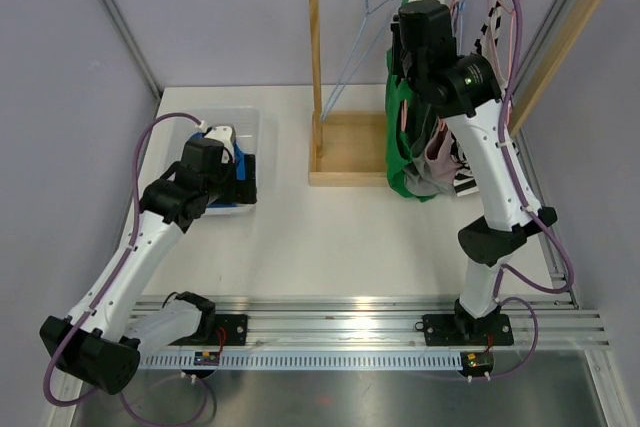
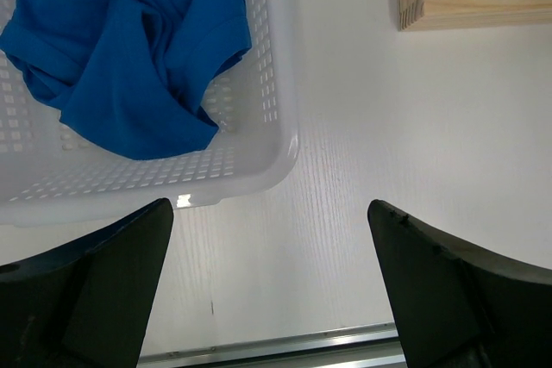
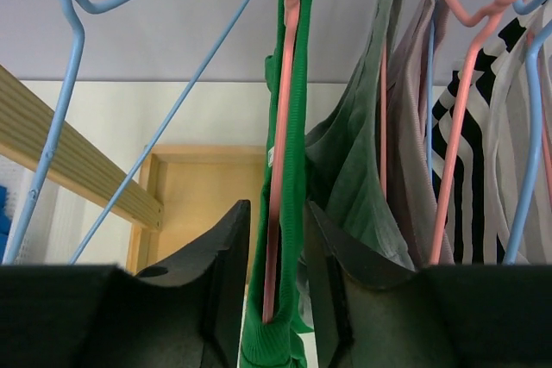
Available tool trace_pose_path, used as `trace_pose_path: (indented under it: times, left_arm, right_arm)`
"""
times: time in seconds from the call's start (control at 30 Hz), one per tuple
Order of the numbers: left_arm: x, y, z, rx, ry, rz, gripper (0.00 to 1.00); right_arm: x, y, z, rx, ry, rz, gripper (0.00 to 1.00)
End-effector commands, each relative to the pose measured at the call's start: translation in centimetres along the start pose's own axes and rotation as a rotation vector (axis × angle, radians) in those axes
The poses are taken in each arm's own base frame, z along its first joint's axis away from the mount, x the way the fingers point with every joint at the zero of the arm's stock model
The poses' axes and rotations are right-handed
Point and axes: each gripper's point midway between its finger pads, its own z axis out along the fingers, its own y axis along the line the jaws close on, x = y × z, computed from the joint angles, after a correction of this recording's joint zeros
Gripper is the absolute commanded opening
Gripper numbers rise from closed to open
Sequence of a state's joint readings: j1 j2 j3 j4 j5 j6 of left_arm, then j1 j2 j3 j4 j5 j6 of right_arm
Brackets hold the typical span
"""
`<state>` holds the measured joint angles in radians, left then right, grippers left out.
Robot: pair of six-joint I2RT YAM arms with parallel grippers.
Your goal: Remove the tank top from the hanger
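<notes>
The left arm (image 1: pixel 150 237) leans out low and to the left, its elbow bent and its wrist tipped downward. The left gripper (image 2: pixel 269 213) hangs with its two fingers spread wide apart. The right arm (image 1: pixel 495 167) stands tall, stretched up and away from its base with the wrist held high. The right gripper (image 3: pixel 274 213) has its fingers close together with only a narrow gap between them. Whether they actually pinch anything cannot be told.
</notes>
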<state>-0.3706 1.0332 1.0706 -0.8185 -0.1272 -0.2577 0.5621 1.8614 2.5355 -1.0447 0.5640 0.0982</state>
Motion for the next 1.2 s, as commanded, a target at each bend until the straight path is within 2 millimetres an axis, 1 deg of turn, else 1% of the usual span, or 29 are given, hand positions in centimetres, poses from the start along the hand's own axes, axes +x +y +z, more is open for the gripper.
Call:
trace_pose_path:
  times: [0.0,0.03,0.1,0.13,0.17,0.23,0.3,0.4,0.43,0.5,0.53,0.6,0.67,0.8,0.83,0.9,0.93,1.0,1.03,1.1,1.13,1.17]
  left_arm:
    - [-1.5,-0.2,-0.1,0.009,-0.066,0.01,0.99]
    - [-1.5,-0.2,-0.2,0.01,-0.069,0.009,0.99]
    - [-1.6,-0.2,-0.3,0.011,-0.075,0.01,0.99]
    - [-1.7,-0.2,-0.5,0.014,-0.08,0.011,0.99]
    - [-1.7,-0.3,-0.5,0.019,-0.08,0.009,0.99]
    - [-1.7,-0.3,-0.6,0.019,-0.081,0.012,0.99]
    - [-1.6,-0.3,-0.6,0.018,-0.079,0.011,0.99]
    - [-1.9,-0.3,-1.0,0.024,-0.095,0.007,0.99]
    - [-2.0,-0.4,-1.0,0.027,-0.099,0.005,0.99]
    - [-2.1,-0.5,-1.2,0.031,-0.102,0.002,0.99]
    - [-2.1,-0.5,-1.2,0.033,-0.104,0.002,0.99]
    - [-2.1,-0.6,-1.2,0.038,-0.102,-0.003,0.99]
    - [-2.3,-0.7,-1.4,0.04,-0.108,-0.006,0.99]
    - [-3.0,-1.0,-2.1,0.06,-0.136,-0.015,0.99]
    - [-3.1,-1.2,-2.2,0.067,-0.141,-0.015,0.99]
    - [-3.3,-1.7,-2.5,0.093,-0.145,-0.02,0.99]
    - [-3.7,-2.0,-2.9,0.109,-0.157,-0.02,0.99]
    - [-4.4,-3.0,-3.6,0.152,-0.175,-0.021,0.99]
    - [-4.6,-3.8,-4.2,0.192,-0.183,-0.012,0.99]
    - [-5.4,-5.1,-5.2,0.252,-0.211,-0.006,0.99]
    - [-5.9,-6.2,-6.4,0.312,-0.234,0.005,0.99]
    - [-6.3,-6.9,-7.0,0.343,-0.253,0.004,0.99]
  right_arm:
    - [-1.6,-1.2,-0.2,0.049,-0.052,0.007,0.37]
    - [-1.4,-1.1,0.0,0.048,-0.047,0.006,0.32]
    - [-1.2,-1.1,0.2,0.047,-0.042,0.007,0.27]
    - [-1.2,-1.1,0.3,0.047,-0.042,0.009,0.17]
    - [-1.3,-1.1,0.2,0.049,-0.046,0.012,0.12]
    - [-1.6,-1.2,0.0,0.048,-0.055,0.017,0.1]
    - [-2.2,-1.5,-0.5,0.05,-0.071,0.034,0.01]
    - [-3.3,-2.0,-1.7,0.044,-0.108,0.072,0.0]
    - [-4.3,-2.4,-2.6,0.037,-0.142,0.099,0.0]
    - [-5.0,-2.6,-3.3,0.025,-0.165,0.116,0.0]
    - [-6.0,-3.0,-4.2,0.016,-0.2,0.136,0.0]
    - [-7.0,-3.1,-5.1,-0.003,-0.233,0.156,0.0]
    - [-8.1,-3.6,-6.4,-0.02,-0.271,0.175,0.0]
    - [-9.7,-4.3,-8.5,-0.049,-0.32,0.197,0.0]
    - [-10.1,-4.6,-9.4,-0.059,-0.335,0.207,0.0]
    - [-10.1,-4.7,-10.1,-0.082,-0.338,0.212,0.0]
    - [-10.4,-5.0,-11.2,-0.098,-0.348,0.229,0.0]
    - [-9.9,-4.5,-11.7,-0.142,-0.333,0.226,0.0]
    - [-9.4,-4.7,-12.5,-0.158,-0.326,0.233,0.0]
    - [-8.6,-4.1,-13.4,-0.223,-0.298,0.222,0.0]
    - [-7.8,-4.3,-14.3,-0.245,-0.285,0.224,0.0]
    - [-7.3,-3.9,-14.8,-0.283,-0.271,0.218,0.0]
